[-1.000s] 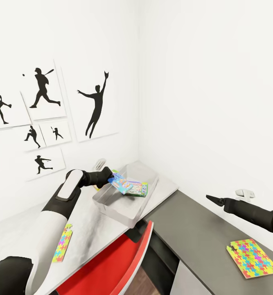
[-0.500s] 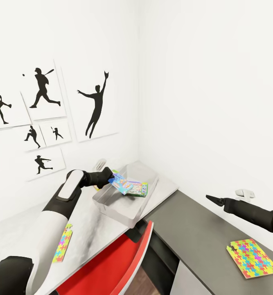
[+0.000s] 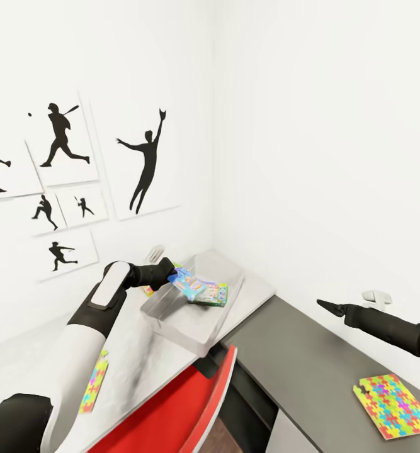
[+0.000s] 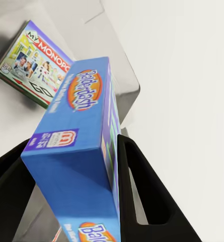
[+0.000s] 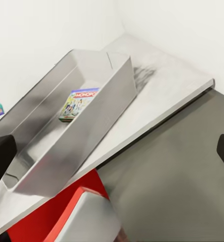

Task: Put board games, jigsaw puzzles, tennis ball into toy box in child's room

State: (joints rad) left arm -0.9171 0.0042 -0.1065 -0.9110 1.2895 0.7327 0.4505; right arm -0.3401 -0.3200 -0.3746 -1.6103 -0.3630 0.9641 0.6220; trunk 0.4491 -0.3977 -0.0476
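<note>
My left jaws [image 4: 74, 166] clamp the blue board game [image 4: 79, 141], tilted over the toy box [image 3: 172, 311] at centre frame for dropping; right jaws [image 3: 328, 306] are wide open, idle.

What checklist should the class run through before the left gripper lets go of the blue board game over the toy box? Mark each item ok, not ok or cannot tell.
1. Left gripper clamps the blue board game on both sides: ok.
2. Game is over the toy box opening, head view: ok.
3. Monopoly game already lies flat inside the box: ok.
4. Free floor space beside the Monopoly game for the blue one to land flat: cannot tell.
5. Right gripper is away from the box, over the dark desk: ok.
6. Both jigsaw puzzles are in the box: not ok, they lie on the desks.
</note>
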